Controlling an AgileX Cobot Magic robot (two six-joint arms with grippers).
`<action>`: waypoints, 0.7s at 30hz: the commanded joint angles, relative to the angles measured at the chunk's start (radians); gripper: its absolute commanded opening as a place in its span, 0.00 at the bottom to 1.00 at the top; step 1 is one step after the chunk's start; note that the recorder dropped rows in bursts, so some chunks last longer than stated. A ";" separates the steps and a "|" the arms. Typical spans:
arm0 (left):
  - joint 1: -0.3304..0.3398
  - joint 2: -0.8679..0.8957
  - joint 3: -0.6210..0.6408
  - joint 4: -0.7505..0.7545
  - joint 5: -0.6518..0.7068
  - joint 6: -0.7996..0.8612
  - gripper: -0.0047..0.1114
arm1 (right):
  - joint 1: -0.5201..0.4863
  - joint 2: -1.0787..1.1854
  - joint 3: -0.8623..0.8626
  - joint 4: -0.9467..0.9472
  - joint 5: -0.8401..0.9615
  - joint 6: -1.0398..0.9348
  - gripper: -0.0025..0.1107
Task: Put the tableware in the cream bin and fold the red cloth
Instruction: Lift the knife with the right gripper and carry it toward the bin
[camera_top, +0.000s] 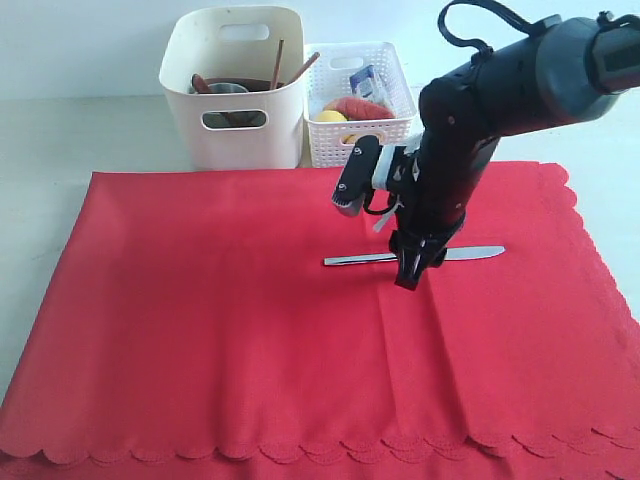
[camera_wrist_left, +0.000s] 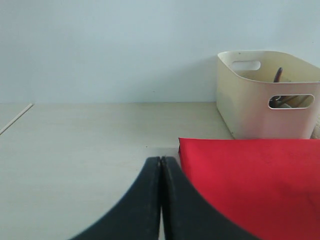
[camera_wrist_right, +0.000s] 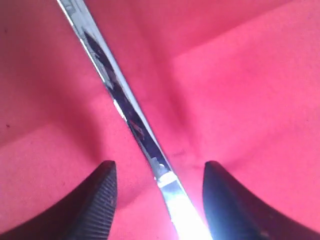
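A metal knife (camera_top: 360, 259) (camera_wrist_right: 127, 112) lies flat on the red cloth (camera_top: 220, 330), right of the cloth's middle. My right gripper (camera_top: 410, 277) (camera_wrist_right: 159, 172) points straight down over the knife, open, one finger on each side of it with gaps to both. The cream bin (camera_top: 240, 100) (camera_wrist_left: 260, 100) stands behind the cloth with wooden chopsticks (camera_top: 290, 65), a steel cup (camera_top: 228, 90) and other tableware inside. My left gripper (camera_wrist_left: 160, 162) is shut and empty, well above the bare table beside the cloth's corner (camera_wrist_left: 240, 175).
A white perforated basket (camera_top: 385, 130) with a lemon, sausage and a milk carton stands right of the cream bin. The cloth's scalloped front edge hangs at the table's near side. Pale tabletop (camera_wrist_left: 75, 150) stretches left of the cloth.
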 joint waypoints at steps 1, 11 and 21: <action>0.002 -0.005 0.003 0.000 -0.005 -0.006 0.06 | -0.003 0.044 -0.059 0.030 0.032 -0.053 0.48; 0.002 -0.005 0.003 0.000 -0.005 -0.006 0.06 | -0.003 0.119 -0.117 0.043 0.204 -0.249 0.31; 0.002 -0.005 0.003 0.000 -0.005 -0.006 0.06 | -0.003 0.101 -0.117 0.047 0.249 -0.312 0.02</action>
